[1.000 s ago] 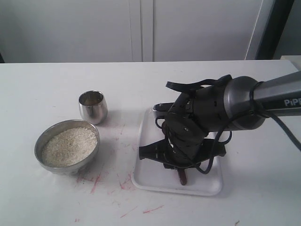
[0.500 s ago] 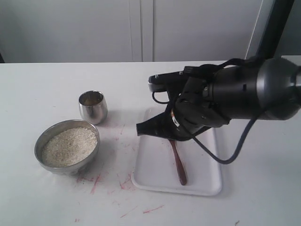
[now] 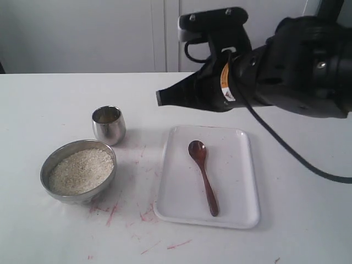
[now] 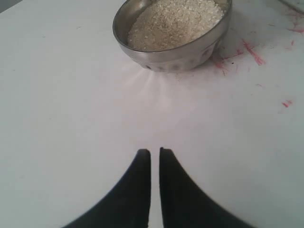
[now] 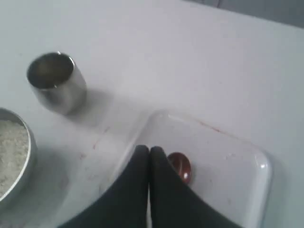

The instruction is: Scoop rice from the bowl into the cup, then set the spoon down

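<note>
Resting on white tray (image 3: 236,181), dark reddish-brown spoon (image 3: 204,179), left claw (image 4: 155,152) clenched empty, right claw (image 5: 149,151) likewise.

No writing can be read; the orange-and-white sticker (image 3: 225,83) on the right arm (image 3: 297,66) carries print too small to read.

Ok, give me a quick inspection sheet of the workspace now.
Surface: white table, red smears near the bowl.
Job's things: bowl holds rice; cup upright beside it; spoon lies on the tray.
Clutter: nothing seen beyond the white tray.
Grippers: left gripper shut, empty, by the bowl; right gripper shut, empty, above the tray.
Cables: black cable hangs off the right arm.
Surroundings: pale panels behind the table.
</note>
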Controlling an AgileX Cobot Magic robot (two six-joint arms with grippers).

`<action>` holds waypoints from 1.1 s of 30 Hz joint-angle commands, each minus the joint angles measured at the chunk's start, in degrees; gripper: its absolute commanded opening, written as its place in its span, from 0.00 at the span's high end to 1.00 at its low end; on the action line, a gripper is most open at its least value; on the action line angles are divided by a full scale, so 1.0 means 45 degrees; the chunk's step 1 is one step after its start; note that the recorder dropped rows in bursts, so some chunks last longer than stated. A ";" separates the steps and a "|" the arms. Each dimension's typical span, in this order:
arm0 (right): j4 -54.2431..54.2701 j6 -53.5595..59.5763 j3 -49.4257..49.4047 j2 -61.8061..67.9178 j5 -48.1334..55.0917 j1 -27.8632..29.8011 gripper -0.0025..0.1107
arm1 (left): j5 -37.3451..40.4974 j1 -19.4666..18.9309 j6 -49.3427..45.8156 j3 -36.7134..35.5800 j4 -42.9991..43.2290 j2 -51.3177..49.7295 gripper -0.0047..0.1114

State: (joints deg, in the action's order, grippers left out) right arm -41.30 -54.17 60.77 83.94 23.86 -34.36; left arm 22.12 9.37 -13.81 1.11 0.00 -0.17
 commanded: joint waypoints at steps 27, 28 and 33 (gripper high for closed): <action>-0.3641 0.0400 -0.4672 -0.7601 -0.4838 0.0022 0.98 | 0.0425 0.0027 0.0074 -0.0117 0.0000 0.0038 0.84; -0.3641 0.0400 -0.4785 -0.7927 -0.4861 0.0022 0.98 | 0.0425 0.0027 0.0074 -0.0117 0.0000 0.0038 0.84; -0.3588 0.0400 -0.5498 -0.9594 -0.5029 0.0022 0.98 | 0.0425 0.0027 0.0074 -0.0117 0.0000 0.0038 0.84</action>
State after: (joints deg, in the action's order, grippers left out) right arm -57.00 -52.92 37.58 44.76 2.34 -34.36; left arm 22.12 9.37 -13.81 1.11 0.00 -0.17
